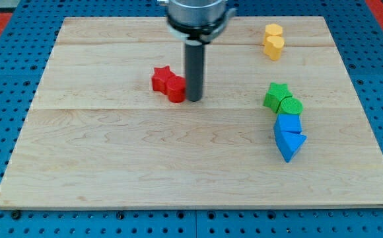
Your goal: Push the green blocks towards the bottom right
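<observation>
Nearest the view's bottom, on the wooden table [112, 178], a blue triangular block [289, 145] and a blue block [288, 123] are seen at right. Just above them, touching, the green round block [292, 106] and green star block [277, 94] are found. The rod is held upright; no pincer is fitted, and my tip [194, 99] rests against the red blocks [168, 83] at centre. Farthest, two yellow blocks [273, 41] lie at upper right.

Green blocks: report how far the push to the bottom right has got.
Done: nothing evident; the green star and green cylinder sit mid-right, above the blue blocks. In hand: my tip is beside the red blocks, well left of the greens. Left: the whole push.
</observation>
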